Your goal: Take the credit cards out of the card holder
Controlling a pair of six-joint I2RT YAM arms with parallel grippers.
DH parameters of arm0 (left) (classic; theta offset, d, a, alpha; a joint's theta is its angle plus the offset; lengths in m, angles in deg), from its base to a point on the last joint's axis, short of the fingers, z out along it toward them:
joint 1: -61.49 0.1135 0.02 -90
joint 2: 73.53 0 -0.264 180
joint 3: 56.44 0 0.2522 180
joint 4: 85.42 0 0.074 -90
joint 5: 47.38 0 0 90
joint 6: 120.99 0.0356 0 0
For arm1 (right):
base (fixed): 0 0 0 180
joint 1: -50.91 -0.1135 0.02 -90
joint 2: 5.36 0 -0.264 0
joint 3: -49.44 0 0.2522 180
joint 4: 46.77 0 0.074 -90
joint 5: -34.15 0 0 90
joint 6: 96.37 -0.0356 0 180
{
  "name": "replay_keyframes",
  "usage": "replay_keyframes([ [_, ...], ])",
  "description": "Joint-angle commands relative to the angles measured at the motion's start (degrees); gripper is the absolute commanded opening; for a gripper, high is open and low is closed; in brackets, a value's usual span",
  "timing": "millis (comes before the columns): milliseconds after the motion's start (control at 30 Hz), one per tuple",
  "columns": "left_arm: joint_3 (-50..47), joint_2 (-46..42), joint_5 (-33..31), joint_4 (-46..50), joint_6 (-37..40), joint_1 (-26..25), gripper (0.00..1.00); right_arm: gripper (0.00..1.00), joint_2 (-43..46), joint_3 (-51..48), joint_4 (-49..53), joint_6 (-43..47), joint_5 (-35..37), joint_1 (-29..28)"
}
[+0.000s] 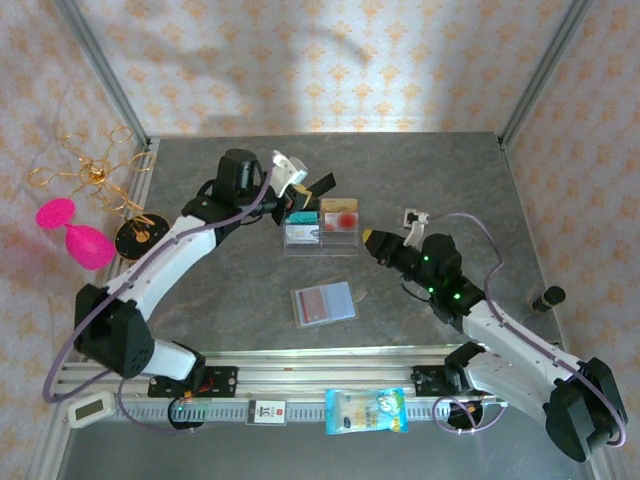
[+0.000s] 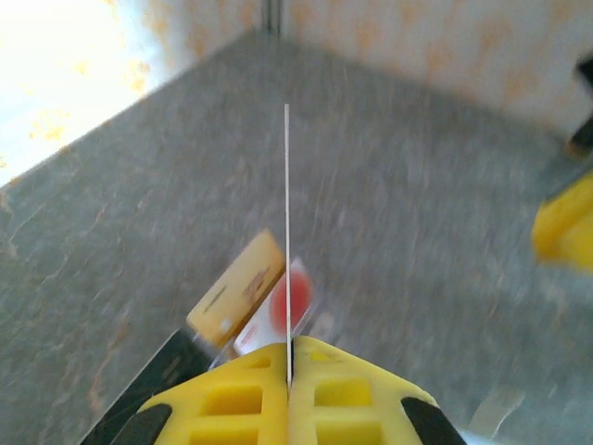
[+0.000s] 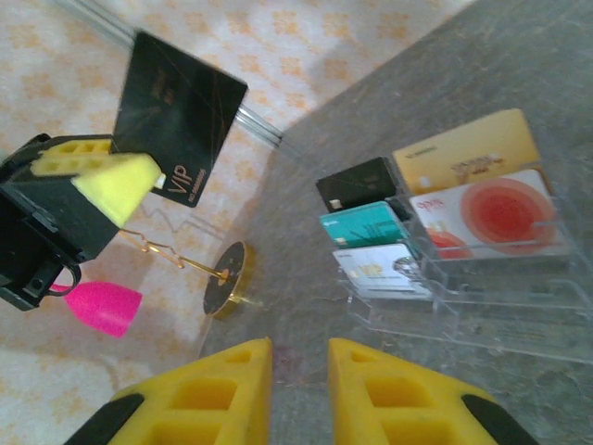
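Observation:
The card holder (image 1: 323,303) lies open on the table, with a reddish card showing in its clear pocket. My left gripper (image 1: 298,184) is raised above the clear acrylic tray (image 1: 320,245) and is shut on a black VIP card (image 3: 181,120). In the left wrist view that card is a thin edge-on line (image 2: 287,232) between the pads (image 2: 241,389). The tray holds a gold card (image 3: 463,153), a red-and-white card (image 3: 491,213), a black card (image 3: 357,183), a teal card (image 3: 366,225) and a pale grey card (image 3: 380,266). My right gripper (image 1: 372,240) (image 3: 301,371) stands open and empty, raised, right of the tray.
A gold wire stand (image 1: 95,175) with a round base (image 3: 227,278) and a pink goblet (image 1: 80,235) sit at the left edge. A snack packet (image 1: 366,410) and a small white device (image 1: 88,408) lie near the front rail. A black cylinder (image 1: 548,297) stands at the right.

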Motion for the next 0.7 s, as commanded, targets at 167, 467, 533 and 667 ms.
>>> replay_keyframes([
  [167,13.41,11.50,2.70,26.57,31.05,2.93,0.00,0.21,-1.80,-1.31,0.09,0.60,-5.02,5.55],
  [467,18.64,17.80,3.70,29.22,37.25,7.21,0.00,0.21,-9.45,1.34,-2.35,0.84,-7.43,8.21],
  [533,19.27,18.55,2.93,28.69,37.59,7.54,0.00,0.21,-11.23,2.36,-2.31,1.11,-7.49,8.27],
  [667,21.49,21.01,2.03,29.96,39.87,7.91,0.00,0.21,-14.09,4.39,-2.34,1.66,-7.57,8.27],
])
